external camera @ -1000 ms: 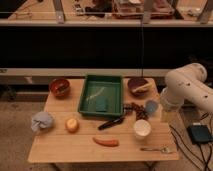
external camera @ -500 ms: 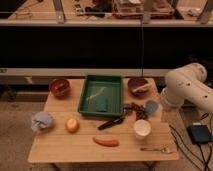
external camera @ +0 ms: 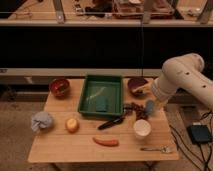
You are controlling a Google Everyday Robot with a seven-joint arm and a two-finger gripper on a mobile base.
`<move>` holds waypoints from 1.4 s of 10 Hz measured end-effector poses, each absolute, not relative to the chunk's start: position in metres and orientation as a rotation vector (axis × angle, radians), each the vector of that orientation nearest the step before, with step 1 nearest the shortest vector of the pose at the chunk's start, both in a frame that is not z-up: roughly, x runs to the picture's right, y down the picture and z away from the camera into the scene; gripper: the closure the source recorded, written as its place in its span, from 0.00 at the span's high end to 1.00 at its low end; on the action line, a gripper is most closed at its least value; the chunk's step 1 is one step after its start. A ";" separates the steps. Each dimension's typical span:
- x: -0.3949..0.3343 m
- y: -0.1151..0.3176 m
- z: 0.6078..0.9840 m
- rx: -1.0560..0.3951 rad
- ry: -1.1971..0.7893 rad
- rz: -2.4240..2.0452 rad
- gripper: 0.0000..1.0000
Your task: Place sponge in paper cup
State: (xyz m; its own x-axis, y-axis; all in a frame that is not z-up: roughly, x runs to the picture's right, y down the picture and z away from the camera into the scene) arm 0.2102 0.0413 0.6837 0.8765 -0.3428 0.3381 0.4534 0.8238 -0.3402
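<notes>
A teal sponge [external camera: 101,104] lies in the green tray [external camera: 89,83] at mid-table, near the tray's front edge. The white paper cup [external camera: 142,128] stands upright on the table to the right front of the tray. My gripper [external camera: 149,106] hangs at the end of the white arm [external camera: 180,80], above the table's right side, just behind and slightly right of the cup. A pale blue shape shows at the gripper; I cannot tell what it is. The gripper is well right of the sponge.
A red bowl [external camera: 60,86] and a dark bowl [external camera: 137,85] flank the tray. A grey cloth [external camera: 42,121], an orange fruit [external camera: 72,124], an orange carrot-like thing [external camera: 106,142], a black utensil [external camera: 111,122] and a fork [external camera: 157,148] lie in front. A black box [external camera: 200,134] is on the floor.
</notes>
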 end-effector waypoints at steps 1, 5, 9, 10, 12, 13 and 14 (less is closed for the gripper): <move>0.181 0.030 0.685 -0.398 -0.345 -0.530 0.65; 0.099 0.009 0.691 -0.265 -0.486 -0.918 0.65; 0.091 0.007 0.696 -0.261 -0.474 -0.974 0.65; 0.089 0.006 0.693 -0.260 -0.465 -0.983 0.65; 0.089 -0.004 0.695 -0.230 -0.413 -1.087 0.65; 0.085 -0.008 0.702 -0.207 -0.422 -1.177 0.65; 0.079 -0.013 0.712 -0.161 -0.456 -1.315 0.65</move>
State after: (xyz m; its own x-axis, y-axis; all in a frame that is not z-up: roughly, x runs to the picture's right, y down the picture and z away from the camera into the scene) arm 0.0793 -0.0126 0.7124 0.1800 -0.8939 0.4105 0.9561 0.2570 0.1406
